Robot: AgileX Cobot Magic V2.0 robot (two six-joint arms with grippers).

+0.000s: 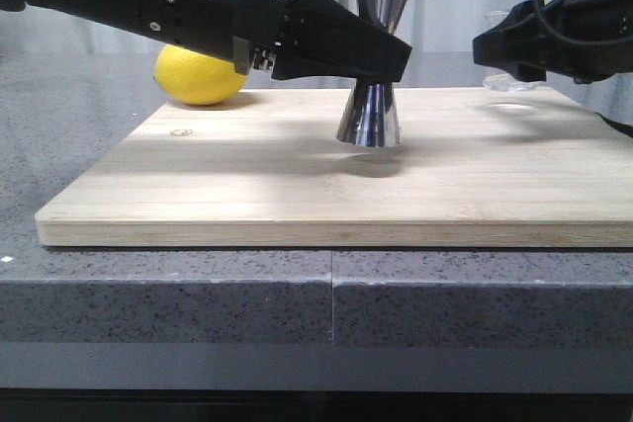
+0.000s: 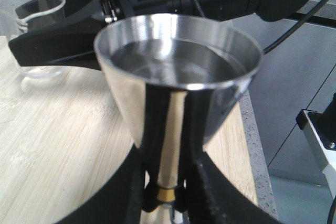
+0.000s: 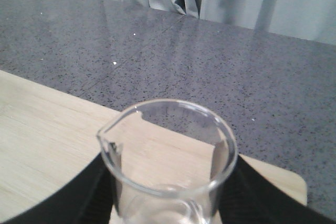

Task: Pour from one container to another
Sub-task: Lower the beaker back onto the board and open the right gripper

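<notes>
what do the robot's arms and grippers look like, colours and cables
Both arms are matte black. The left gripper has a blocky body with small silver screws, tapering to a wedge-shaped tip. The right gripper is also black and angular, with a black cable looping above it. The left wrist view shows black padded fingers.

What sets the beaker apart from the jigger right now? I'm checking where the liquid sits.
The glass beaker is clear and looks empty; the steel jigger is mirror-shiny and holds liquid. The beaker is cylindrical with a pour lip; the jigger is cone-shaped. Both stand upright, each between a gripper's fingers: beaker right, jigger left.
</notes>
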